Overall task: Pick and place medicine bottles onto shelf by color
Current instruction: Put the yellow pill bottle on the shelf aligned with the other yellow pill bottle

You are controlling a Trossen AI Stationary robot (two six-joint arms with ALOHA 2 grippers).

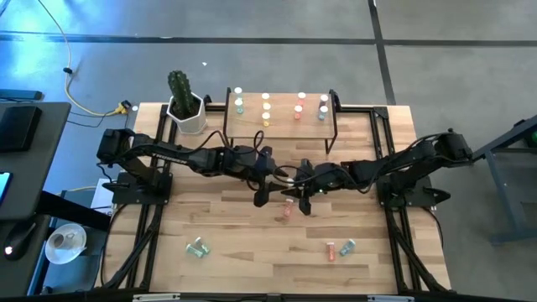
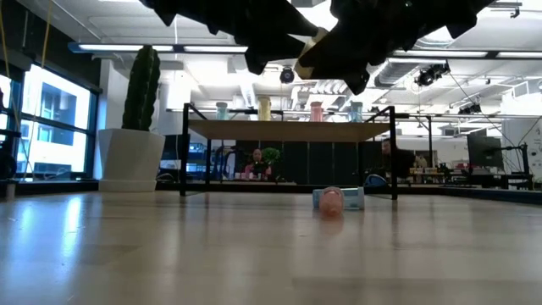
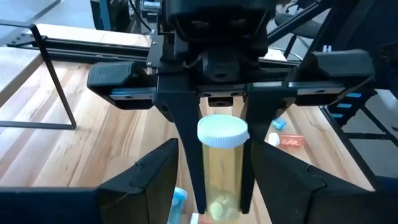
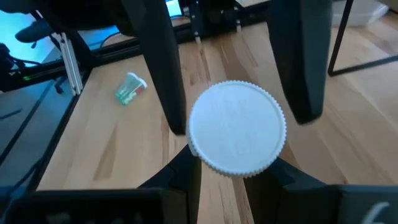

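Observation:
A yellow medicine bottle (image 3: 221,171) with a white cap (image 4: 236,127) hangs over the table's middle, with my right gripper (image 3: 222,208) shut on it. My left gripper (image 3: 213,152) faces it from the table's left, open. Its fingers stand on either side of the bottle's bottom end without touching it. In the high view the two grippers (image 1: 265,189) (image 1: 300,198) meet tip to tip. The shelf (image 1: 281,126) stands at the far edge and carries upright bottles in pale, yellow, pink and blue groups. My right gripper pinches the yellow bottle's body (image 3: 214,168) between its two fingers (image 3: 186,149). The fingers lie along the bottle, with the cap toward the gripper's palm. They come from the table's right, slanting down. The bottle is lifted clear of the table.
Loose bottles lie on the table: a pink one (image 1: 287,210) just below the grippers, two green ones (image 1: 199,247) near left, a pink (image 1: 331,250) and a teal one (image 1: 347,247) near right. A white pot with a cactus (image 1: 185,105) stands left of the shelf.

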